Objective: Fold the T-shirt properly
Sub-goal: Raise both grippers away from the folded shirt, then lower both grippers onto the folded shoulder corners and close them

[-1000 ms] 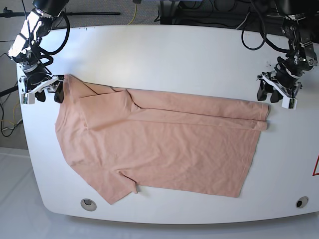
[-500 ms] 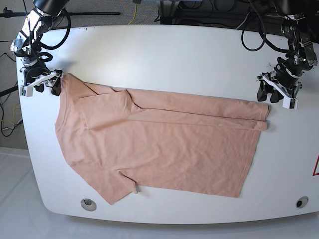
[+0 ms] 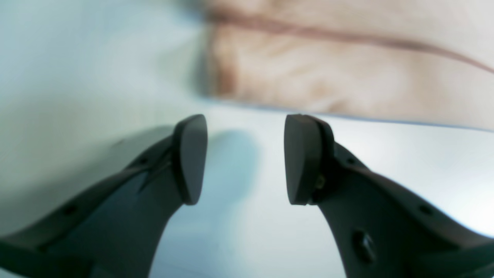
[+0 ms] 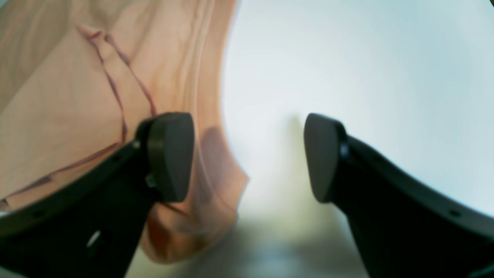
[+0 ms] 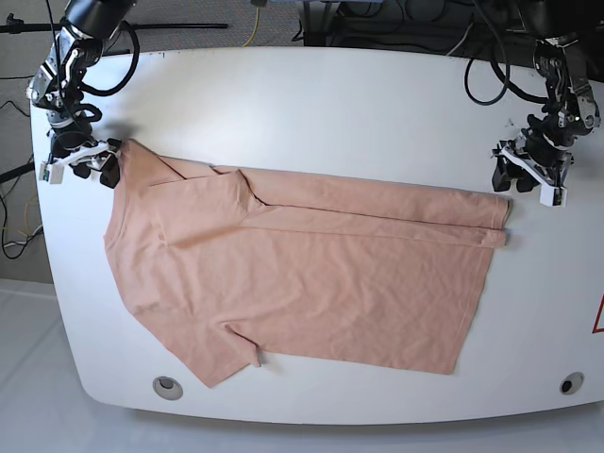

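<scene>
1. The T-shirt (image 5: 302, 274) lies flat on the table (image 5: 330, 104), its far long edge already folded in to narrow it for the next fold
2. My right hand (image 5: 79, 162) is released, empty, jaws spread at the shoulder corner
3. My left hand (image 5: 527, 177) is released too, just beside the hem corner; I judge both are placed to pinch opposite ends together

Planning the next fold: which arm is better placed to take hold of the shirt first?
The right gripper, probably. Its open jaws already stand at the T-shirt's corner, one finger over the cloth. The left gripper is open too, but only bare table lies between its fingers, the hem just ahead.
</scene>
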Controlling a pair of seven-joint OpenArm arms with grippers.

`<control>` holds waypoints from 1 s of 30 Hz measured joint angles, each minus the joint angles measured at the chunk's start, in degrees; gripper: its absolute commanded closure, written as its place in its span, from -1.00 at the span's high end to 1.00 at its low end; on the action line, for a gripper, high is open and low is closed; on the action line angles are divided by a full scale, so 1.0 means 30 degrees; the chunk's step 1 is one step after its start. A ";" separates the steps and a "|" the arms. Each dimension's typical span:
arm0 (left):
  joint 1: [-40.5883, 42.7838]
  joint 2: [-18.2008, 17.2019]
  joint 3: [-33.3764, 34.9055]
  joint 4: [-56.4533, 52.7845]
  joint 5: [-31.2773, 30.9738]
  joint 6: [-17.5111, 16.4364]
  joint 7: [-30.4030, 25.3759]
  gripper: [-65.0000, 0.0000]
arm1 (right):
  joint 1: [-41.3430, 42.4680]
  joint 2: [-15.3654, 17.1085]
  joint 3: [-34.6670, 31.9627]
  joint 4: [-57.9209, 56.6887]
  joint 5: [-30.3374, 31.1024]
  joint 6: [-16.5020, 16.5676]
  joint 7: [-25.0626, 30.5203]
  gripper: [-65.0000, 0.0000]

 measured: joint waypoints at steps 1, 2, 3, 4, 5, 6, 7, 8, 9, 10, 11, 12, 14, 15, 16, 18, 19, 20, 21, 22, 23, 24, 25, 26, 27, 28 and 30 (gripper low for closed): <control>0.0000 0.0000 0.0000 -0.0051 -0.0073 -0.0087 0.0000 -0.10 | 0.0022 0.0000 -0.0066 -0.0022 0.0000 -0.0007 0.0015 0.29; -0.0036 -0.0022 0.0000 -0.0204 -0.0117 -0.0102 0.0015 -0.10 | 0.0022 -0.0007 -0.0095 -0.0051 0.0000 0.0000 0.0029 0.29; -0.0080 -0.0015 0.0000 -0.0299 -0.0102 -0.0095 0.0051 -0.10 | 0.0029 -0.0007 -0.0124 -0.0102 0.0015 0.0007 0.0124 0.29; -0.0189 0.0000 0.0000 -0.0444 -0.0022 -0.0073 0.0087 -0.10 | 0.0029 -0.0007 -0.0168 -0.0146 0.0015 0.0007 0.0233 0.30; -0.0270 0.0015 0.0000 -0.0546 0.0015 -0.0029 0.0073 -0.10 | 0.0029 0.0000 -0.0240 -0.0160 0.0015 0.0007 0.0284 0.31; -0.0342 0.0022 0.0000 -0.0627 -0.0036 -0.0044 0.0073 -0.10 | 0.0029 0.0007 -0.0284 -0.0189 0.0022 0.0007 0.0328 0.31; -0.0495 0.0022 0.0000 -0.0831 -0.0204 -0.0160 0.0087 -0.10 | 0.0015 0.0051 -0.0342 -0.0189 0.0044 0.0000 0.0372 0.31; -0.0590 0.0022 0.0000 -0.0954 -0.0270 -0.0197 0.0087 -0.10 | 0.0000 0.0095 -0.0444 -0.0175 0.0073 -0.0007 0.0379 0.31; -0.0743 0.0036 0.0000 -0.1064 -0.0255 -0.0168 0.0095 -0.10 | 0.0007 0.0146 -0.0517 -0.0153 0.0058 -0.0007 0.0364 0.31; -0.0809 0.0036 0.0000 -0.1086 -0.0255 -0.0160 0.0146 -0.10 | 0.0007 0.0153 -0.0554 -0.0138 0.0036 -0.0007 0.0321 0.31; -0.0903 0.0036 0.0000 -0.1129 -0.0277 -0.0182 0.0197 -0.10 | 0.0007 0.0153 -0.0576 -0.0138 0.0036 -0.0007 0.0321 0.31; -0.0954 0.0029 0.0000 -0.1151 -0.0277 -0.0175 0.0189 -0.10 | 0.0015 0.0153 -0.0597 -0.0138 0.0036 -0.0007 0.0335 0.31; -0.1005 0.0029 0.0000 -0.1209 -0.0277 -0.0168 0.0168 -0.10 | 0.0007 0.0146 -0.0619 -0.0138 0.0051 -0.0007 0.0364 0.31; -0.1005 0.0036 -0.0015 -0.1231 -0.0270 -0.0168 0.0175 -0.10 | 0.0007 0.0146 -0.0619 -0.0131 0.0058 -0.0007 0.0364 0.31; -0.1005 0.0051 -0.0036 -0.1268 -0.0270 -0.0175 0.0226 -0.10 | 0.0007 0.0146 -0.0619 -0.0131 0.0058 -0.0007 0.0357 0.31; -0.1013 0.0102 -0.0109 -0.1260 -0.0335 -0.0189 0.0233 -0.09 | 0.0015 0.0138 -0.0619 -0.0117 0.0058 -0.0007 0.0342 0.31; -0.1042 0.0095 -0.0146 -0.1217 -0.0379 -0.0284 0.0350 -0.09 | 0.0022 0.0102 -0.0612 -0.0095 0.0051 -0.0007 0.0306 0.31; -0.1064 0.0095 -0.0153 -0.1188 -0.0386 -0.0306 0.0517 -0.09 | 0.0022 0.0095 -0.0590 -0.0044 0.0044 -0.0007 0.0240 0.31; -0.1122 0.0073 -0.0197 -0.1151 -0.0372 -0.0328 0.0605 -0.09 | 0.0022 0.0080 -0.0576 -0.0007 0.0036 -0.0007 0.0211 0.31; -0.1180 0.0080 -0.0240 -0.1144 -0.0379 -0.0313 0.0576 -0.09 | 0.0029 0.0066 -0.0576 0.0007 0.0000 -0.0007 0.0204 0.31; -0.1246 0.0080 -0.0291 -0.1122 -0.0415 -0.0313 0.0568 -0.09 | 0.0029 0.0051 -0.0576 0.0007 0.0007 -0.0007 0.0204 0.31; -0.1282 0.0080 -0.0313 -0.1107 -0.0408 -0.0313 0.0568 -0.09 | 0.0029 0.0044 -0.0576 0.0015 0.0007 -0.0007 0.0204 0.31; -0.1333 0.0066 -0.0328 -0.1064 -0.0423 -0.0313 0.0554 -0.09 | 0.0029 0.0044 -0.0576 0.0029 0.0007 -0.0007 0.0204 0.31; -0.1377 0.0058 -0.0328 -0.1049 -0.0415 -0.0313 0.0539 -0.09 | 0.0029 0.0044 -0.0576 0.0036 0.0007 -0.0007 0.0204 0.31; -0.1428 0.0058 -0.0335 -0.1035 -0.0430 -0.0313 0.0517 -0.09 | 0.0029 0.0036 -0.0583 0.0058 0.0007 -0.0007 0.0175 0.31; -0.1494 0.0066 -0.0430 -0.1042 -0.0415 -0.0342 0.0546 -0.09 | 0.0073 0.0000 -0.0590 0.0087 0.0000 -0.0015 0.0066 0.31; -0.1596 0.0109 -0.0663 -0.1042 -0.0415 -0.0372 0.0583 -0.09 | 0.0124 -0.0073 -0.0597 0.0175 -0.0015 -0.0036 -0.0131 0.31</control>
